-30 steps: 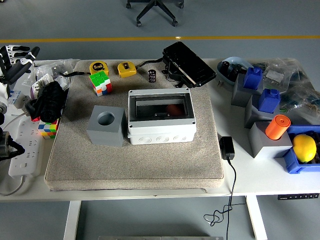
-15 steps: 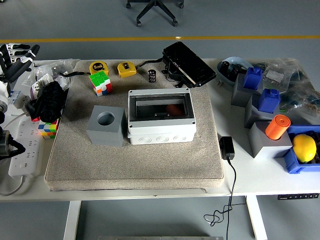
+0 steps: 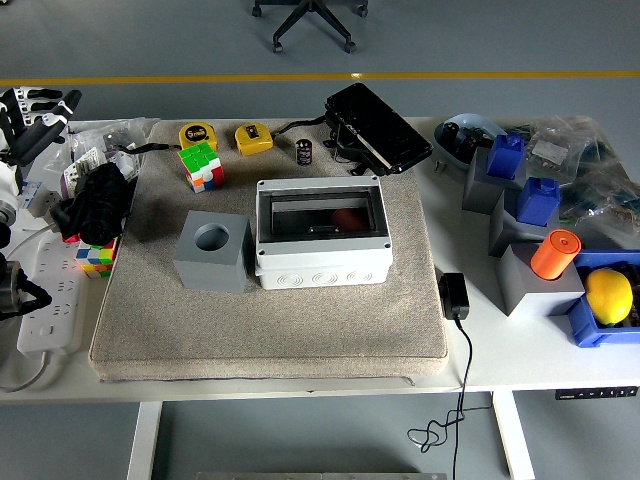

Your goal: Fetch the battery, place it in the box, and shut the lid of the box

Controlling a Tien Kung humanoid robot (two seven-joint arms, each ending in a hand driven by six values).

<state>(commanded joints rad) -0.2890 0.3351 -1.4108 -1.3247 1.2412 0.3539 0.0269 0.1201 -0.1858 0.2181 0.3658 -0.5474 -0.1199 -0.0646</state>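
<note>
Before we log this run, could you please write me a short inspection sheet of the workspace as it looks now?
Surface: white table with a beige mat on it.
Job's things: grey box mid-mat, its clear lid looking closed; small dark battery standing behind it.
Clutter: grey block with a hole, two puzzle cubes, two yellow tape measures, black case, lemon, orange cylinder, blue and grey bins.
Robot hands: a white hand-like part at far left; right nothing seen.
Cables: black adapter, cord hanging off the front edge; white power strip.
Surroundings: office chair base, yellow floor line.
</note>
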